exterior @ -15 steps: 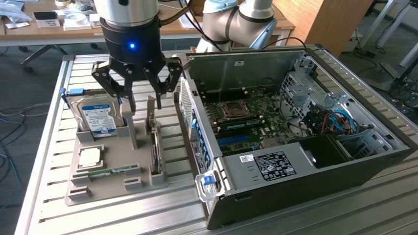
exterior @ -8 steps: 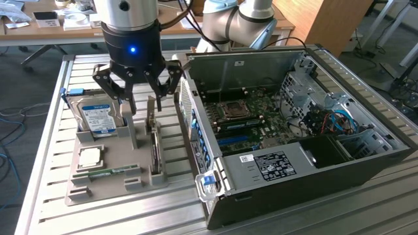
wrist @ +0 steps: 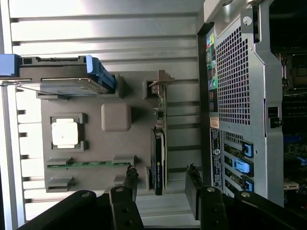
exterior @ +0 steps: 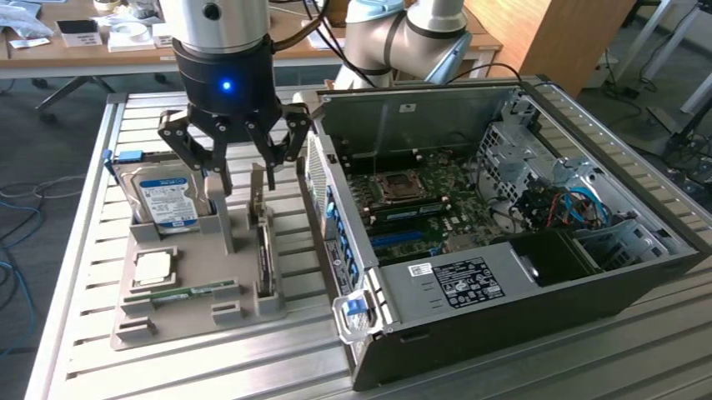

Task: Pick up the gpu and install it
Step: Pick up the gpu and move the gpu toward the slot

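Observation:
The gpu [exterior: 263, 254] stands on edge in a slot of the grey parts tray [exterior: 189, 321], a thin green board with a black face and a pale bracket at its far end. My gripper [exterior: 243, 185] hangs just above it, open, holding nothing. In the wrist view the gpu [wrist: 159, 148] runs lengthwise toward the gap between my two black fingers [wrist: 129, 179], and my gripper [wrist: 160, 184] straddles its near end without touching it. The open computer case [exterior: 501, 208] lies at the exterior view's right, motherboard [exterior: 412, 200] exposed.
The tray [wrist: 96, 148] also holds an upright hard drive [exterior: 167, 196] [wrist: 72, 79], a CPU [exterior: 153, 267] [wrist: 64, 133], a RAM stick [exterior: 183, 293] [wrist: 86, 164] and a grey post [wrist: 116, 116]. The case's rear panel [wrist: 235, 96] stands close beside the gpu. All rest on a slatted metal table [exterior: 67, 250].

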Action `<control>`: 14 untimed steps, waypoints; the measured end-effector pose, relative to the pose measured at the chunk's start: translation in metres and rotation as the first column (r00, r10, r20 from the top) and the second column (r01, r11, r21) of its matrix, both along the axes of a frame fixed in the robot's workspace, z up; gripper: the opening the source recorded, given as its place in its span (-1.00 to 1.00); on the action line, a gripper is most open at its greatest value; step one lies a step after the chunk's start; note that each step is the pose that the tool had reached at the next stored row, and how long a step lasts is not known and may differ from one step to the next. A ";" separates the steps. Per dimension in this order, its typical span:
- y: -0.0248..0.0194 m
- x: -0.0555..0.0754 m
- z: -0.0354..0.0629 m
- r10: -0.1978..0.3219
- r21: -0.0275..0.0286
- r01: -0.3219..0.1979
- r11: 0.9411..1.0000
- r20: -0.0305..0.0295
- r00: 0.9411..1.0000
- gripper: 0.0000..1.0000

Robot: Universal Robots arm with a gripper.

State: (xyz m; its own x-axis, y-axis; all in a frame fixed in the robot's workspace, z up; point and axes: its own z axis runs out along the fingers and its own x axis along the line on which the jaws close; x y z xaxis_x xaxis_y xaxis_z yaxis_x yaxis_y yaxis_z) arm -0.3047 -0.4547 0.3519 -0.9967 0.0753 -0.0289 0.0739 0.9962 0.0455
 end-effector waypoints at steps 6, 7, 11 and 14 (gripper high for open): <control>0.0000 0.000 -0.0026 0.000 0.000 0.000 1.000 0.000 1.000 0.06; 0.0000 0.000 -0.0031 0.000 0.000 0.000 1.000 0.000 1.000 0.06; 0.0000 0.000 -0.0035 0.000 0.000 0.000 1.000 0.000 1.000 0.06; 0.0000 0.000 -0.0038 0.000 0.000 0.000 1.000 0.000 1.000 0.06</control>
State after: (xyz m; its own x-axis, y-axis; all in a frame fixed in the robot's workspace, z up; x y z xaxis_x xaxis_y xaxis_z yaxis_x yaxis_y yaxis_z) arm -0.3047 -0.4547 0.3481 -0.9967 0.0753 -0.0289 0.0739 0.9962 0.0455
